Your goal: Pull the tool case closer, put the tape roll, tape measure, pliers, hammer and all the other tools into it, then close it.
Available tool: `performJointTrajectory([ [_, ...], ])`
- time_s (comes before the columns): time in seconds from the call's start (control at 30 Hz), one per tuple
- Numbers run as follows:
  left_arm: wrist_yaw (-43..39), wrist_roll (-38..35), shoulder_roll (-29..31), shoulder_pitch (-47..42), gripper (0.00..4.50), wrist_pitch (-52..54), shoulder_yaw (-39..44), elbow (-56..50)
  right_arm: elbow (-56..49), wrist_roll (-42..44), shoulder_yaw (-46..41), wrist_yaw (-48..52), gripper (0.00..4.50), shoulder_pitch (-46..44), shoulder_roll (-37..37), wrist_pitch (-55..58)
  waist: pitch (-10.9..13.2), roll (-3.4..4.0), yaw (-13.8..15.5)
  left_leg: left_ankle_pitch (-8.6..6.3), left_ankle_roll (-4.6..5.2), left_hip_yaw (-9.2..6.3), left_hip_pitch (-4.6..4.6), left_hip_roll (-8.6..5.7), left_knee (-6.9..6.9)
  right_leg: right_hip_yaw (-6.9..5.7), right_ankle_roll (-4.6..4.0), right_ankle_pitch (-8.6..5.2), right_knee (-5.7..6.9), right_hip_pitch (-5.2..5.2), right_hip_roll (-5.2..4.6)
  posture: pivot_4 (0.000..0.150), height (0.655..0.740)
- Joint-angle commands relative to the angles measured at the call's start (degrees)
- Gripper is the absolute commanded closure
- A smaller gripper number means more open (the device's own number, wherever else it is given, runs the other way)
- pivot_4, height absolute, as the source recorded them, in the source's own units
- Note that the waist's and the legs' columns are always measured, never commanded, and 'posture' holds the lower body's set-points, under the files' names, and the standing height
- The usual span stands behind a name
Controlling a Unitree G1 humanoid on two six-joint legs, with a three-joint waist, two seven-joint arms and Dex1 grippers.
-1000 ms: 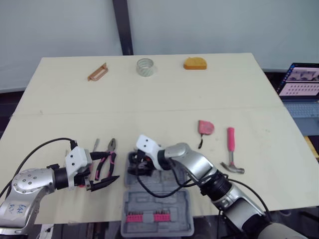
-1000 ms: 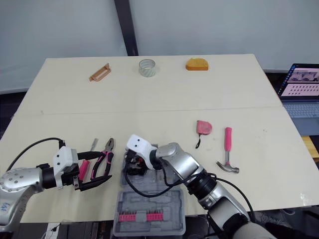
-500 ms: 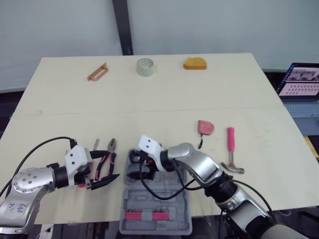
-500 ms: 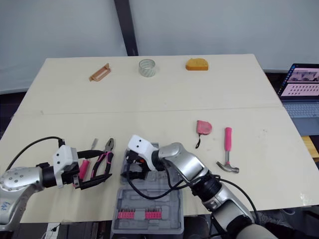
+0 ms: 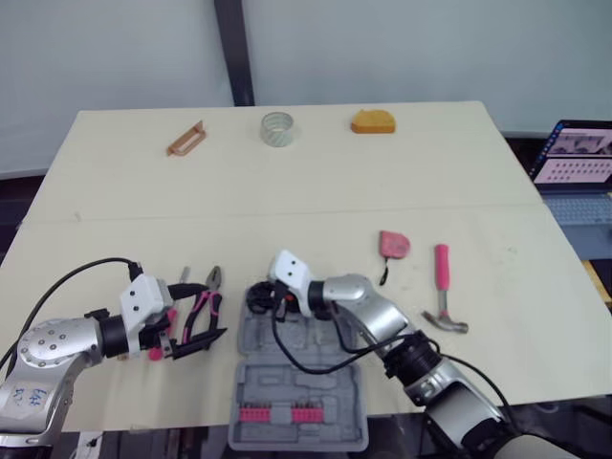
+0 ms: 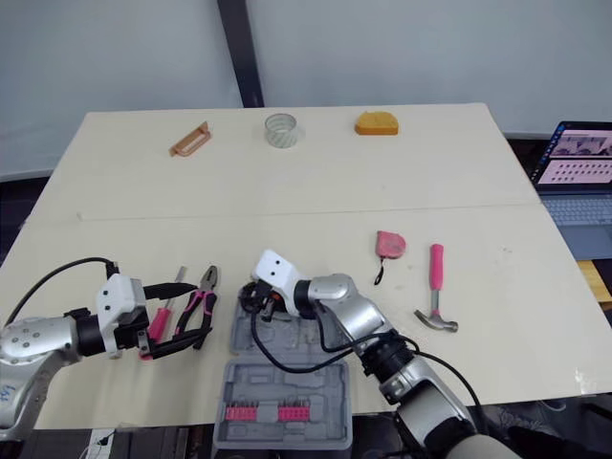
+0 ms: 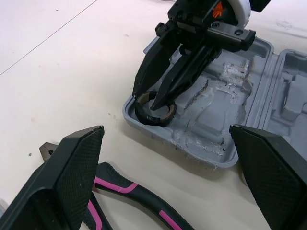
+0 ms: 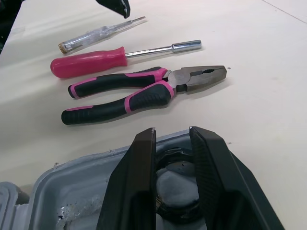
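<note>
Grey tool case [image 5: 330, 378] lies open at the desk's [image 5: 287, 191] near edge, right pincer [image 7: 151, 98] clenched on the black tape roll's [image 7: 154, 114] wall in its far-left corner, probably seating it, while left pincer [image 7: 166, 130] is spread wide by the pliers [image 8: 144, 93], likely next.

Pale wooden table [image 5: 316, 182], grey wall [image 5: 402, 48], laptop [image 5: 577, 158] alongside

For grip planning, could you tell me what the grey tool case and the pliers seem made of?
Grey moulded tool case: probably matte hard plastic, given its shaped recesses. Pink-and-black-handled pliers: dull grey metal head, likely steel; handles look sleeved in rubber or plastic.
</note>
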Motion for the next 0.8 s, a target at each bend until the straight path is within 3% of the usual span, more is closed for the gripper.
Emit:
performJointTrajectory([
  [0.03,0.33,-1.02,0.11,-0.03,0.00,0.19,1.29,-0.96,0.47,-0.54,-0.50,0.65,3.46,-0.16,1.14,-2.20,0.00,0.00,0.03,0.00,0.00,0.00,0.00,0.00,0.00,0.00,0.00,0.00,0.00,0.00,0.00,0.150,0.7400],
  [0.8,0.62,-0.86,0.14,-0.97,0.00,0.94,0.85,-0.89,12.60,-11.39,4.01,0.59,3.46,0.53,0.31,-5.14,-0.07,0.03,-0.41,0.00,-0.01,0.02,0.15,0.04,-0.03,0.07,-0.02,-0.01,0.05,0.07,0.03,0.150,0.7400],
])
